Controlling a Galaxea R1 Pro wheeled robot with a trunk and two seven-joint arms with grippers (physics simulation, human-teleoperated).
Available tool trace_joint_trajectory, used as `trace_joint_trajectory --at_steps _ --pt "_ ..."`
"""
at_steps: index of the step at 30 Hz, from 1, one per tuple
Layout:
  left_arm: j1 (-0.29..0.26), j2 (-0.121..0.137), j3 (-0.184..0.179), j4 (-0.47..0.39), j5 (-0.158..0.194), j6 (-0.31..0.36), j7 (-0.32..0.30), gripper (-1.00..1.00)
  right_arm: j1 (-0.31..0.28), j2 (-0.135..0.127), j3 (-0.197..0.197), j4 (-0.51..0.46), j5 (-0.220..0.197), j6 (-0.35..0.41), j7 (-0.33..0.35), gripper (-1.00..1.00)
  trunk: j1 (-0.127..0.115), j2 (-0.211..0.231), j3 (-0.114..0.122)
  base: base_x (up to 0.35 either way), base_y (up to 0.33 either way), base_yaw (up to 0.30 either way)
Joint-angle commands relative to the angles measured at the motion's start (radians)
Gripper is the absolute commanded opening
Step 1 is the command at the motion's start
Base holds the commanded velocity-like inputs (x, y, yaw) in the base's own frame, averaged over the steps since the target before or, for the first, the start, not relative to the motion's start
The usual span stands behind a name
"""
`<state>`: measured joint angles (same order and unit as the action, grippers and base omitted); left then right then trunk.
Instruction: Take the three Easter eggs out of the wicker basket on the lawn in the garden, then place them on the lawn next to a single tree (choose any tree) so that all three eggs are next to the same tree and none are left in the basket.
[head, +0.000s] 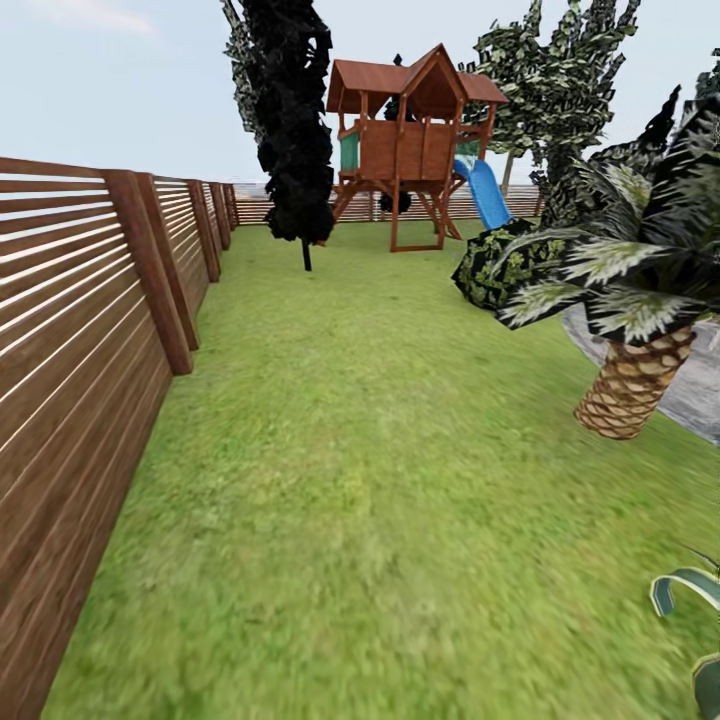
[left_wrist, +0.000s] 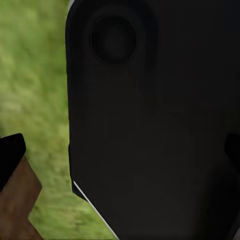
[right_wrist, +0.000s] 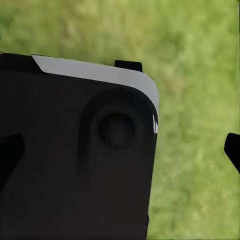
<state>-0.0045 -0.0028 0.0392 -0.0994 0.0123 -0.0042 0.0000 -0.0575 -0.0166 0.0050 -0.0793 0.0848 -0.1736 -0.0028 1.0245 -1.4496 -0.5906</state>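
Observation:
The lawn (head: 380, 450) stretches ahead through the garden as a broad green strip. The Easter eggs and the wicker basket are out of view. In the left wrist view my left gripper (left_wrist: 120, 155) is open, its dark fingertips (left_wrist: 10, 155) at the picture's edges, with my black body panel and grass beyond. In the right wrist view my right gripper (right_wrist: 120, 155) is open too, with the fingertips (right_wrist: 232, 150) wide apart, over the same kind of black panel and blurred grass (right_wrist: 200, 100). Neither gripper holds anything.
A brown slatted fence (head: 90, 330) runs close along the left. Far ahead stand a wooden playset (head: 410, 130) with a blue slide, a thin-trunked dark conifer (head: 290, 120) and a leafy bush (head: 495, 265). A palm (head: 635, 385) and grey paving (head: 700, 390) are on the right.

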Motion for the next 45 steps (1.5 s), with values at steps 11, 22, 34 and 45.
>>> trace_joint_trajectory --at_steps 11,22,34,45 --pt "0.0 0.0 0.004 0.0 0.001 0.0 0.0 1.0 -0.001 0.0 0.0 0.001 0.008 -0.003 0.0 1.0 0.001 0.0 -0.001 0.327 0.123 -0.234" --pt "0.0 0.0 0.004 0.0 0.001 0.0 0.0 1.0 -0.001 0.001 0.0 0.006 0.009 -0.002 0.0 1.0 0.001 0.0 -0.001 0.327 0.144 -0.013" --pt "0.0 0.0 0.004 0.0 0.001 0.0 0.0 1.0 -0.001 0.001 -0.002 0.001 0.007 -0.003 0.0 1.0 0.001 0.0 -0.001 0.327 0.144 -0.027" --pt "0.0 0.0 0.004 0.0 0.001 0.0 0.0 1.0 -0.001 0.0 0.0 0.004 0.009 -0.003 0.0 1.0 0.001 0.0 -0.001 0.327 0.144 -0.094"
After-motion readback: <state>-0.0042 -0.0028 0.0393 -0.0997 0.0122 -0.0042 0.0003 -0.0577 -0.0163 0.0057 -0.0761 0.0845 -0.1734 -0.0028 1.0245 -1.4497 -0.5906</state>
